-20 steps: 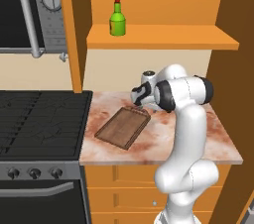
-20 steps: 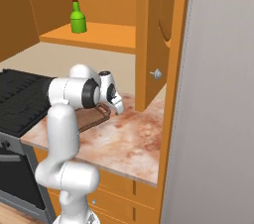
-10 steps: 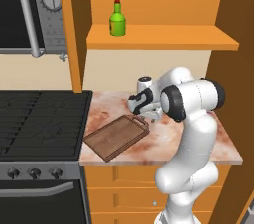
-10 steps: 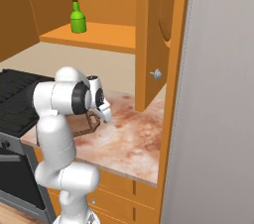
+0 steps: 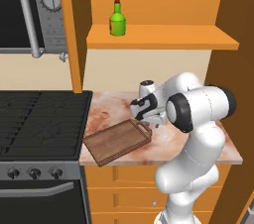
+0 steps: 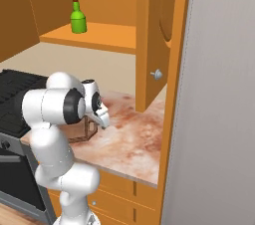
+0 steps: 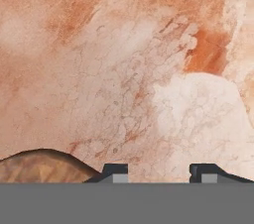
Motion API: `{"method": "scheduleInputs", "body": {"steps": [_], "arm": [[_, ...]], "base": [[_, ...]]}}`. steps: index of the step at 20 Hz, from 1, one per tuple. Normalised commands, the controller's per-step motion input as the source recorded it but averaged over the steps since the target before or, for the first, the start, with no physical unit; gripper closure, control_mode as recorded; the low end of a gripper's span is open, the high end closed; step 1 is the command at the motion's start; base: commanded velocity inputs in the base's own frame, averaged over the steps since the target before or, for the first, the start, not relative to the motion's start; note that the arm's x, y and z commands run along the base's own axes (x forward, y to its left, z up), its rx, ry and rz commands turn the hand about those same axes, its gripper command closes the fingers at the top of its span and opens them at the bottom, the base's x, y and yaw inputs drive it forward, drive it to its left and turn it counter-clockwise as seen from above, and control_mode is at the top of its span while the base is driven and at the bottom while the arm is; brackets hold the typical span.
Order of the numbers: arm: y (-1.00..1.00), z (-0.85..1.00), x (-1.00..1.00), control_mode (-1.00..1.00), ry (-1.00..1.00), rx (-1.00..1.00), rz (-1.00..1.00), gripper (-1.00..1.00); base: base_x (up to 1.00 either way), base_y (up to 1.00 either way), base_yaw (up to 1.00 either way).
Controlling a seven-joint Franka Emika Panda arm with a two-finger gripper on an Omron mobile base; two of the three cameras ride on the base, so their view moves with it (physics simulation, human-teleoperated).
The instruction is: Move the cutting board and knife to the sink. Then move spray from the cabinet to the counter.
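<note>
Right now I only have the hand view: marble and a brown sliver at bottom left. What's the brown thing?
Observer: That's the cutting board. Its loop-handle end sits right by the gripper.
Operator: How does the board lie?
Observer: Slanted across the counter, with the corner away from the handle at the front edge, next to the stove.
Operator: And the spray?
Observer: The spray stands upright on the shelf of the open cabinet, above the counter.
</note>
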Motion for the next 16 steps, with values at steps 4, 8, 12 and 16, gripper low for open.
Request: {"method": "scheduleInputs", "body": {"steps": [4, 8, 12, 16], "arm": [[0.49, -0.12, -0.41, -1.00, 0.01, -0.04, 0.11, -1.00], [0.32, -0.14, -0.67, -1.00, 0.05, 0.00, 0.16, -1.00], [0.24, -0.11, -0.63, -1.00, 0.06, 0.00, 0.19, -1.00], [0.06, -0.02, -0.35, -1.00, 0.03, 0.00, 0.16, -1.00]], "base": [[0.00, 0.00, 0.00], [0.00, 0.00, 0.00], [0.00, 0.00, 0.00], [0.00, 0.00, 0.00]]}}
